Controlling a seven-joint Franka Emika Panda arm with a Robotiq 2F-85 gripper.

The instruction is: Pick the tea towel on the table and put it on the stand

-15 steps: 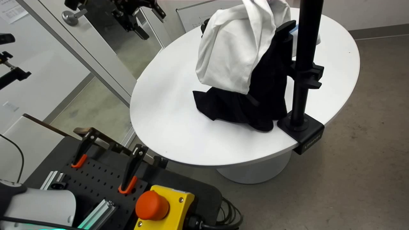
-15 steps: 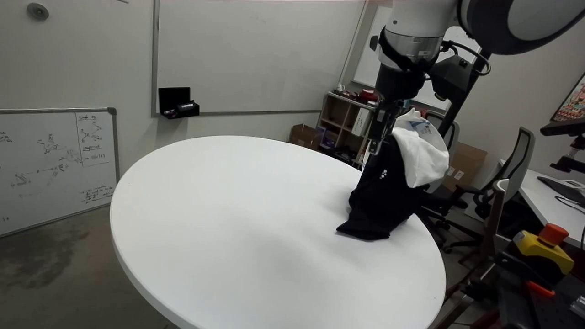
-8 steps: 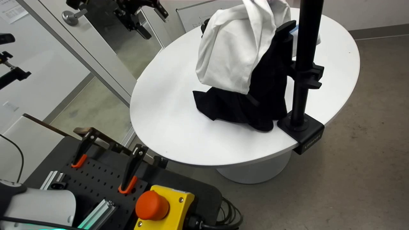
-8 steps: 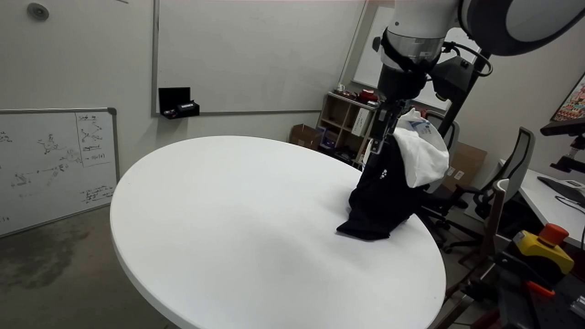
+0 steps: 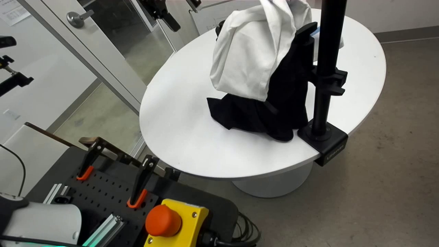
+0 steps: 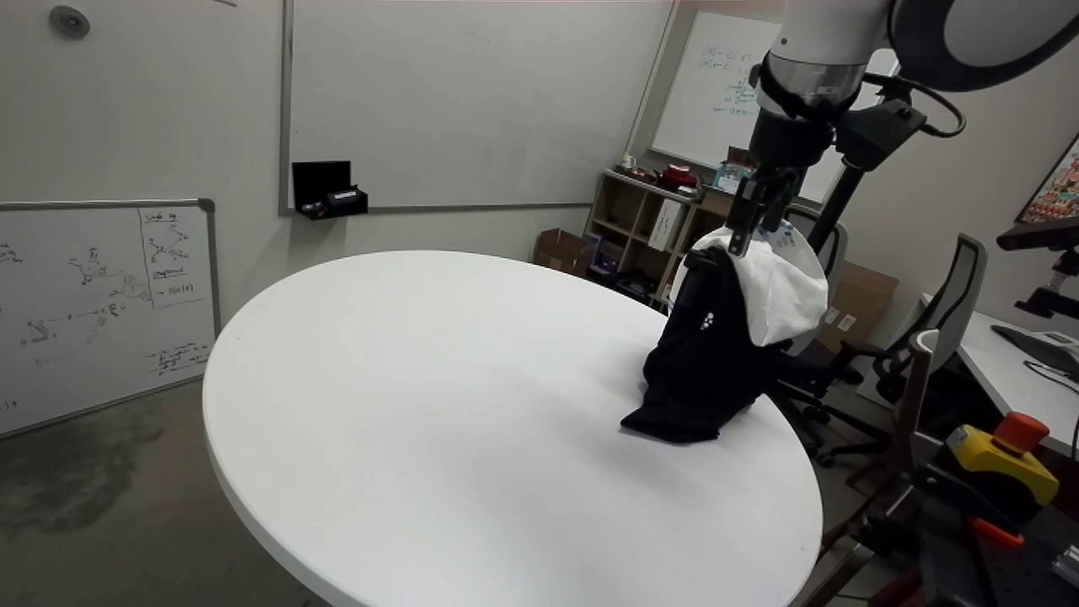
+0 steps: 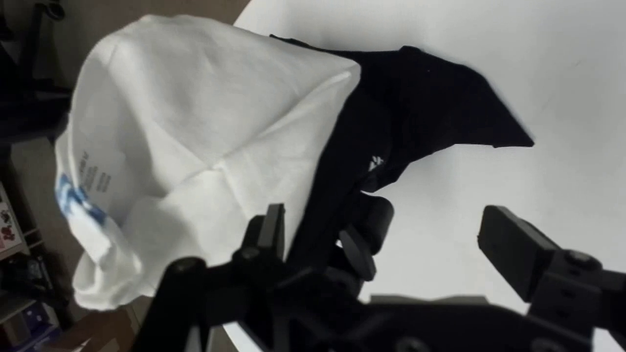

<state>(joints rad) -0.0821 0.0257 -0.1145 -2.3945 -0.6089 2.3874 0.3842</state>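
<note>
The tea towel, a white cloth [image 5: 250,58] with a blue patch, hangs over the top of the black cloth [image 5: 289,89] at the stand. It also shows in an exterior view [image 6: 784,291] and at left in the wrist view [image 7: 205,112]. The stand's black post [image 5: 325,51] rises from a square base [image 5: 324,137] at the edge of the round white table [image 5: 178,113]. My gripper [image 7: 382,215] is open, with nothing held between its fingers. It is above the draped cloths, overlapping the towel in an exterior view [image 6: 754,236]. It is partly cut off at the top in an exterior view [image 5: 186,17].
A black clamp [image 5: 329,82] is on the post. Black knob-like parts [image 7: 374,220] show between the jaws in the wrist view. The black cloth's lower end lies on the table. A red-and-yellow emergency stop [image 5: 171,223] sits on a dark cart beside the table.
My open gripper has moved right and slightly up in both exterior views, mostly in the last half second. The towel, black cloth and stand have not moved.
</note>
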